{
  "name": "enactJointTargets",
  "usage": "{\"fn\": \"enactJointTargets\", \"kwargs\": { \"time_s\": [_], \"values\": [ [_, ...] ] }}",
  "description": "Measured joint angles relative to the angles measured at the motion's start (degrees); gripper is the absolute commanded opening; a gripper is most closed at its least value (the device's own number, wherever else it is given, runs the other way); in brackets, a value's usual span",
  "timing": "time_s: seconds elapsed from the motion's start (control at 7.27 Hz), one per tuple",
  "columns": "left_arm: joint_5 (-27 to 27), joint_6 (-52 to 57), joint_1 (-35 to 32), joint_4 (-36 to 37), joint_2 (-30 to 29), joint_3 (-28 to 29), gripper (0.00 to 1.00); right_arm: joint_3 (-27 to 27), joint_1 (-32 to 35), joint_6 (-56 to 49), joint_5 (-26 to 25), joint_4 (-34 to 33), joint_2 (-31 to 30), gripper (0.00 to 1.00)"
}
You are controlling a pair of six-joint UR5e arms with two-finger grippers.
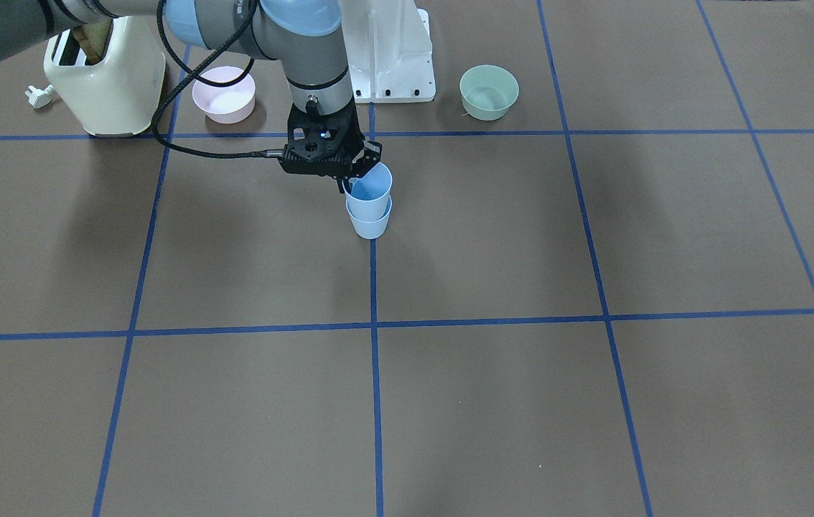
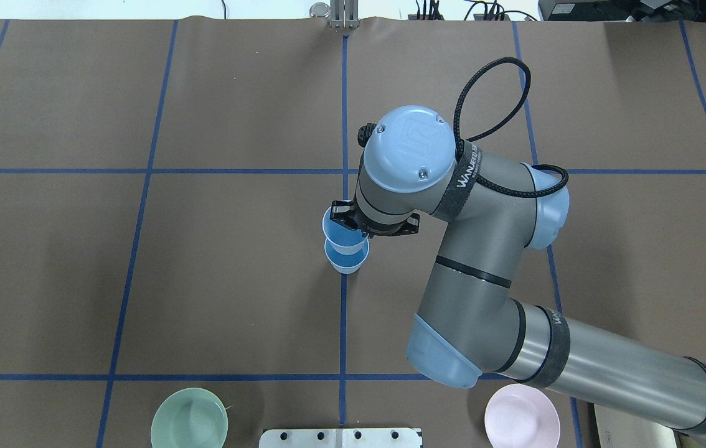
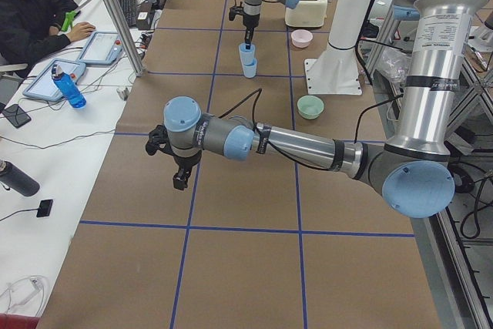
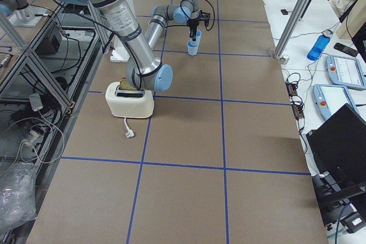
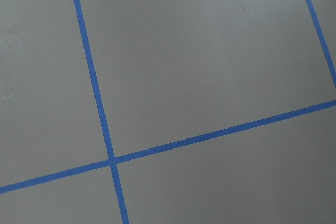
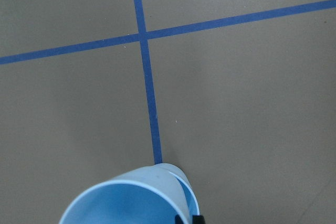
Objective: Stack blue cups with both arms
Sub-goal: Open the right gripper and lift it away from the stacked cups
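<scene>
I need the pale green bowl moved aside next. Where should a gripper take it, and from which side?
Take the pale green bowl by its rim, coming straight down, one finger inside and one outside. It sits upright, mouth open, and its rounded wall probably looks too wide to span.

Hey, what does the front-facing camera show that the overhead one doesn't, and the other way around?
Only front-facing: most of the cream toaster, and its white plug.
Only overhead: cables beyond the far edge of the table.
Both: the upper blue cup partly inside the lower blue cup, the right hand gripping the upper one's rim, the pink bowl and the green bowl.
</scene>
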Motion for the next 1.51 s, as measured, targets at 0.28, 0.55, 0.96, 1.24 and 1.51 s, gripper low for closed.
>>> {"fn": "enactJointTargets", "kwargs": {
  "time_s": [0.28,0.55,0.96,1.24,1.51],
  "values": [
    [0.0,-0.1,0.0,-0.4,0.0,0.1,0.98,0.2,-0.2,0.1,-0.1,0.0,-0.3,0.00],
    [0.0,-0.1,0.0,-0.5,-0.1,0.2,0.98,0.5,-0.2,0.1,-0.1,0.0,-0.3,0.20],
    [0.0,-0.1,0.0,-0.5,0.0,0.4,0.98,0.7,-0.3,0.1,-0.8,0.0,-0.2,1.00],
    [0.0,-0.1,0.0,-0.5,0.0,0.4,0.98,2.1,0.4,-0.6,-1.6,-0.1,-0.6,1.00],
    [-0.2,0.6,-0.1,-0.6,0.3,0.6,0.98,5.2,7.4,-8.5,1.9,-0.2,-4.9,1.00]
  ]
}}
